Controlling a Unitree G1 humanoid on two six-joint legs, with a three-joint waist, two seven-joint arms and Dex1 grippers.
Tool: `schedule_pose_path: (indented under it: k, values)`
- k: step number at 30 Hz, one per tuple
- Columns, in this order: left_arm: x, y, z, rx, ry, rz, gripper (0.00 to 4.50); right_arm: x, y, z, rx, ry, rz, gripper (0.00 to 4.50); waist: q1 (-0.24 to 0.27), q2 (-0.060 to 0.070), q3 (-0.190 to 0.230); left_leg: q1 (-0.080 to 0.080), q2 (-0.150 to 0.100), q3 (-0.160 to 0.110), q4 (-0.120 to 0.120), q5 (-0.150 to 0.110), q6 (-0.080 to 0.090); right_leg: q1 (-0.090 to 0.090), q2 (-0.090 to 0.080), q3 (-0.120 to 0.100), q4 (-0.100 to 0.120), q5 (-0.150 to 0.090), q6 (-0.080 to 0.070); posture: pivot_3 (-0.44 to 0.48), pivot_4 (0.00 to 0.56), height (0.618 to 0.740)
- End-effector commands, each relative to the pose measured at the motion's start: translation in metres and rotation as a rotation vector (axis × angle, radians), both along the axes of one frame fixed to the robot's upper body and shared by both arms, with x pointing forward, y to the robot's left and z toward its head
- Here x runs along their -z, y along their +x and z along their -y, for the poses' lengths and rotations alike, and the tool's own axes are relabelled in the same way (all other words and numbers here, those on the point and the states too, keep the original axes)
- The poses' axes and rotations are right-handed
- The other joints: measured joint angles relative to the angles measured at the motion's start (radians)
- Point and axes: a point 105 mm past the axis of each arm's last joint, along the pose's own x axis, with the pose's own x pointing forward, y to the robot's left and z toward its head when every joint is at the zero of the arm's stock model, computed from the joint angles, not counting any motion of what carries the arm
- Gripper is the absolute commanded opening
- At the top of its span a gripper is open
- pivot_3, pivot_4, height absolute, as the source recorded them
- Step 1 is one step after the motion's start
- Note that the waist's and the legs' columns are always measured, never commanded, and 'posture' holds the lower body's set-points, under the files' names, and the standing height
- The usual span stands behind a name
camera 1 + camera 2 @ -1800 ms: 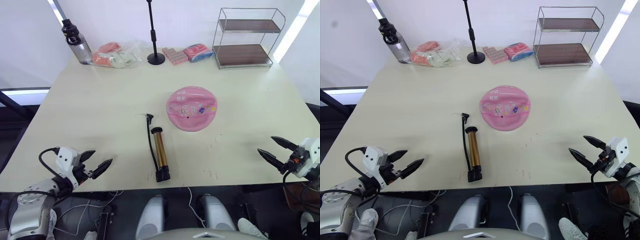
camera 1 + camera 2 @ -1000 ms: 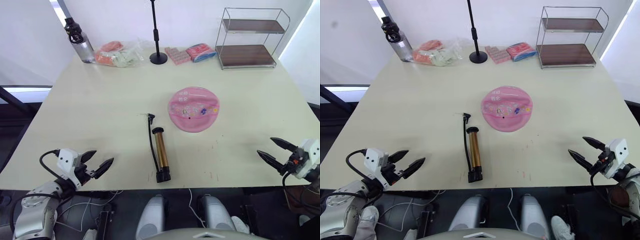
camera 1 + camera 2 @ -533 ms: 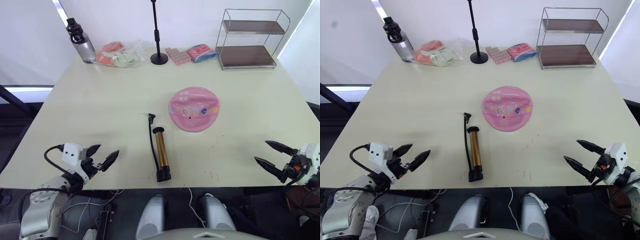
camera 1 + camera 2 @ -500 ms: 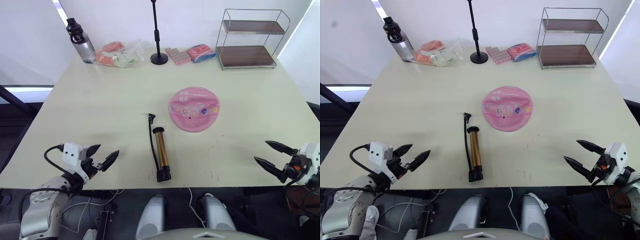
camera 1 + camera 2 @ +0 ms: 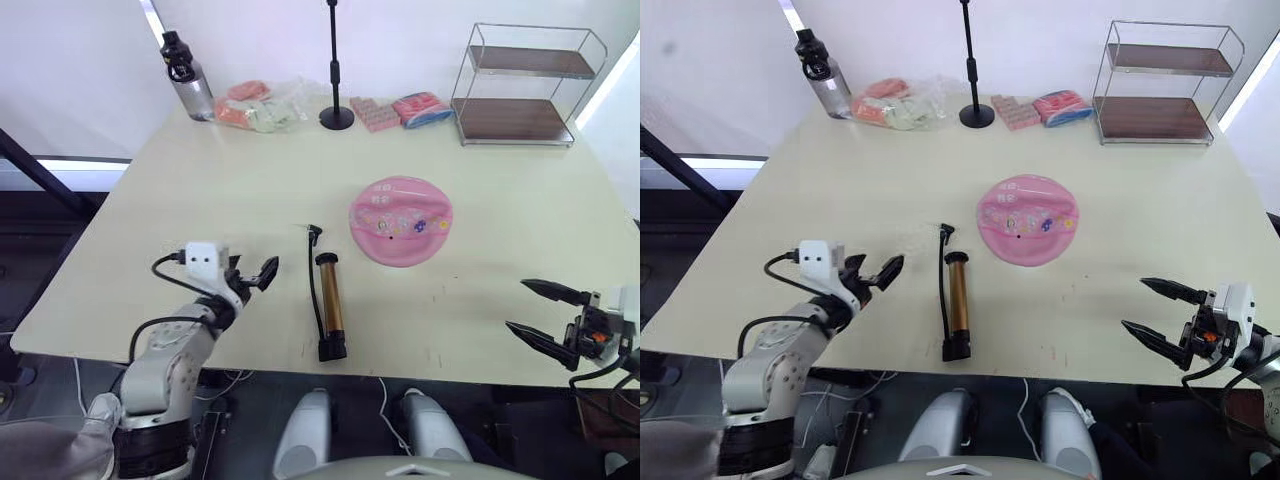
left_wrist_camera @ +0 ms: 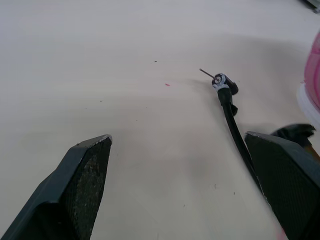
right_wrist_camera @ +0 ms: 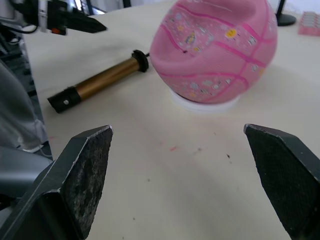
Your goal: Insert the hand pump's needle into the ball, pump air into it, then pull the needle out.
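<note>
The flattish pink ball (image 5: 400, 220) with cartoon prints lies on a white ring right of the table's middle. To its left, the bronze hand pump (image 5: 330, 305) lies flat, black foot toward the front edge. Its thin hose (image 6: 232, 120) runs back to the needle (image 6: 206, 73). My left gripper (image 5: 250, 272) hovers open over the table just left of the pump, empty. My right gripper (image 5: 545, 312) stays open and empty off the front right corner, aimed at the ball (image 7: 220, 55) and pump (image 7: 100, 82).
Along the far edge stand a water bottle (image 5: 185, 75), plastic bags of snacks (image 5: 260, 105), a tall black stand (image 5: 335, 60), pink packets (image 5: 380, 112) and a wire shelf (image 5: 530, 85). The table's front edge (image 5: 420, 380) runs just behind both grippers.
The head camera has shifted. My left gripper has risen and come forward over the table toward the pump's hose. My right gripper has risen and shifted a little. Ball and pump lie as before.
</note>
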Motion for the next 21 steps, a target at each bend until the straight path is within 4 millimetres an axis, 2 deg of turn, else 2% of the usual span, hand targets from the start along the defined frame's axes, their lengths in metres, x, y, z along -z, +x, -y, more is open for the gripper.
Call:
schedule_pose_path:
  k: [1, 11, 21]
  values:
    - [-0.004, 0.012, 0.012, -0.033, 0.02, 0.013, 4.5, -0.012, -0.003, 0.0, -0.045, 0.011, 0.056, 4.41, 0.0, 0.0, 0.0, 0.0, -0.001, 0.0, 0.0, 0.0, 0.0, 0.0, -0.001, 0.001, 0.0, 0.0, 0.001, 0.0, 0.15, 0.74]
    - [0.006, 0.033, 0.039, -0.027, 0.022, -0.026, 4.5, -0.019, -0.001, -0.009, -0.103, 0.017, 0.085, 4.41, -0.003, 0.0, 0.0, 0.003, -0.004, 0.002, 0.002, 0.0, 0.0, 0.0, -0.001, 0.005, 0.004, -0.001, 0.002, 0.0, 0.15, 0.74]
    - [0.027, 0.044, 0.058, -0.009, 0.106, -0.116, 4.5, -0.029, 0.001, -0.016, -0.114, 0.025, 0.111, 4.41, -0.001, 0.0, 0.0, 0.003, -0.004, 0.003, 0.002, 0.0, 0.0, 0.0, -0.002, 0.008, 0.003, 0.0, 0.003, 0.0, 0.15, 0.74]
